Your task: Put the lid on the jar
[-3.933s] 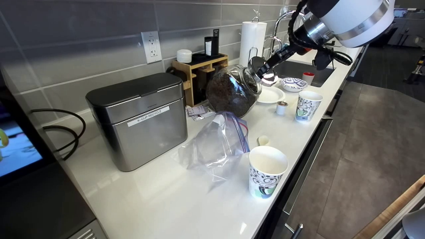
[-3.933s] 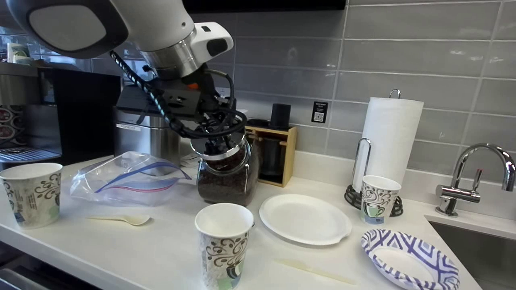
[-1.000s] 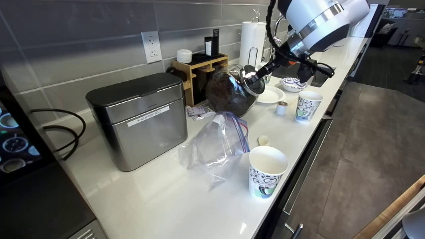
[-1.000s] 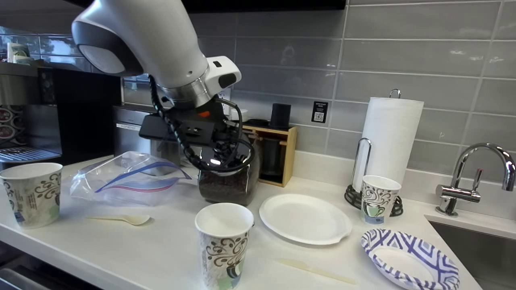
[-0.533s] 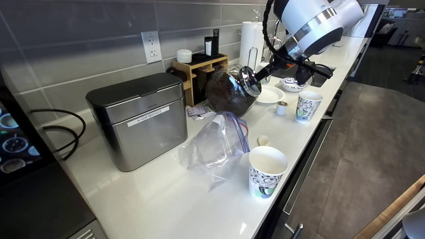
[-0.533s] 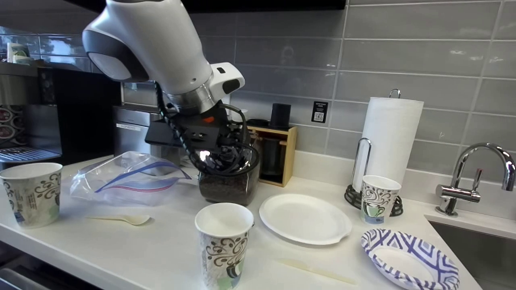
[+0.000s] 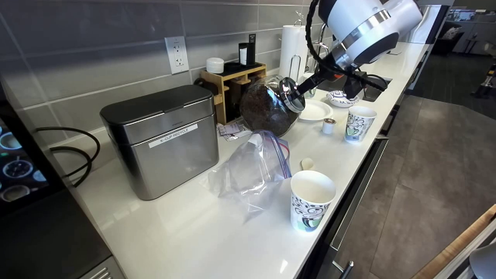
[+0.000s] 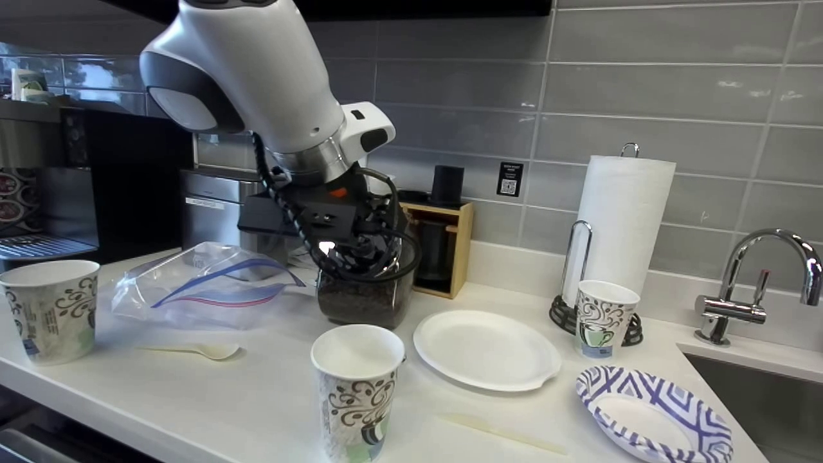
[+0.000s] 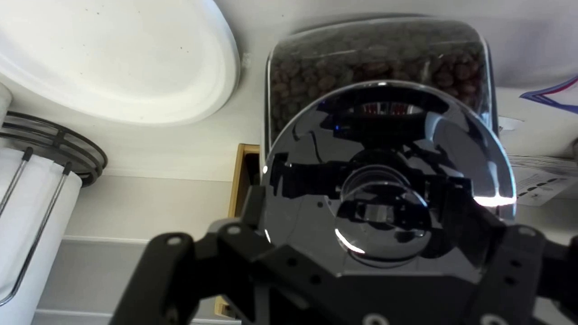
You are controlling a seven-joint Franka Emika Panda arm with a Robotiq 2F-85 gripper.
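The jar (image 7: 266, 108) is a rounded see-through vessel full of dark brown beans, standing on the counter with its mouth slanting toward the arm. Over that mouth lies the shiny metal lid (image 7: 295, 104), its domed top and round knob (image 9: 384, 223) filling the middle of the wrist view. Whether its rim sits flush all round cannot be made out. My gripper (image 9: 356, 206) is open, its fingers spread to either side of the knob and apart from it. In an exterior view the gripper and its cable hide most of the lid, while the jar's lower part (image 8: 363, 303) shows beneath.
A clear zip bag (image 8: 206, 286) lies beside the jar and a white plate (image 8: 487, 350) on its other side. Behind the jar stands a wooden organizer (image 8: 460, 254). Paper cups (image 8: 359, 392), a paper towel roll (image 8: 620, 225) and a steel bin (image 7: 174, 147) are nearby.
Earlier the lid hung off the mouth in my gripper. It has since moved onto the jar, shifting slightly over the last second, and the fingers have opened around the knob.
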